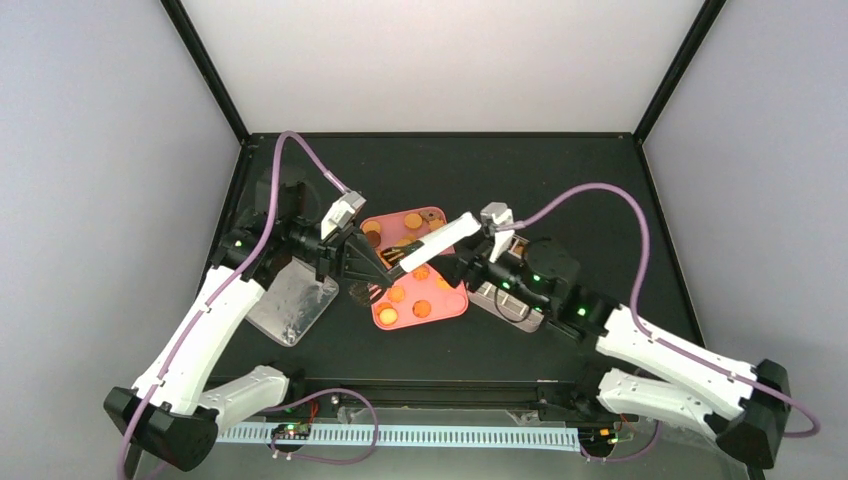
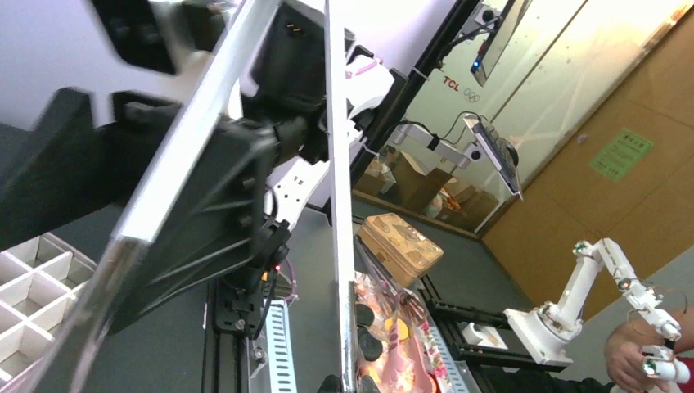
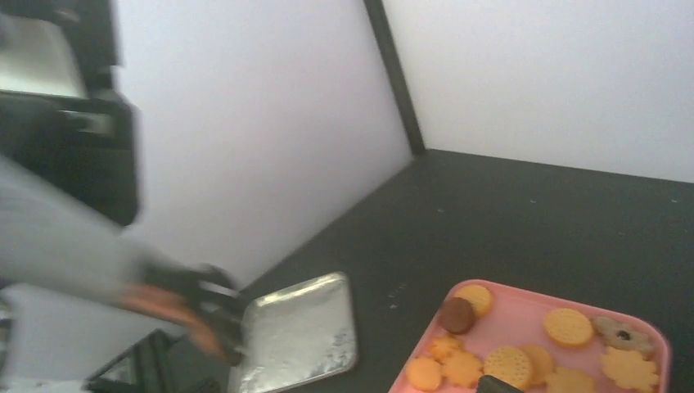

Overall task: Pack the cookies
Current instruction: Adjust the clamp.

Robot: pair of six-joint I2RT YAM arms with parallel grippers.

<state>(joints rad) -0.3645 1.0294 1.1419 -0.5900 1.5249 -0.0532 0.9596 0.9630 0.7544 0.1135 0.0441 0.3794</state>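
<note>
Orange and golden cookies (image 1: 398, 293) and one dark brown cookie (image 3: 457, 313) lie on a pink tray (image 1: 450, 300) mid-table. In the right wrist view the tray (image 3: 524, 315) and its cookies (image 3: 567, 326) sit at lower right. My left gripper (image 1: 380, 262) reaches over the tray's left edge, shut on the long metal tongs (image 1: 440, 240), which slant up-right across the tray. In the left wrist view a tong blade (image 2: 335, 164) runs up from my gripper (image 2: 353, 385). My right gripper (image 1: 455, 265) hangs by the tray's right side, its blurred jaws (image 3: 352, 356) wide apart with nothing between them.
A silver tin lid (image 1: 293, 300) lies left of the tray, under the left arm, and shows in the right wrist view (image 3: 299, 336). A tin with white dividers (image 2: 24, 270) stands right of the tray, beneath the right arm (image 1: 505, 303). Purple cables arch over both arms.
</note>
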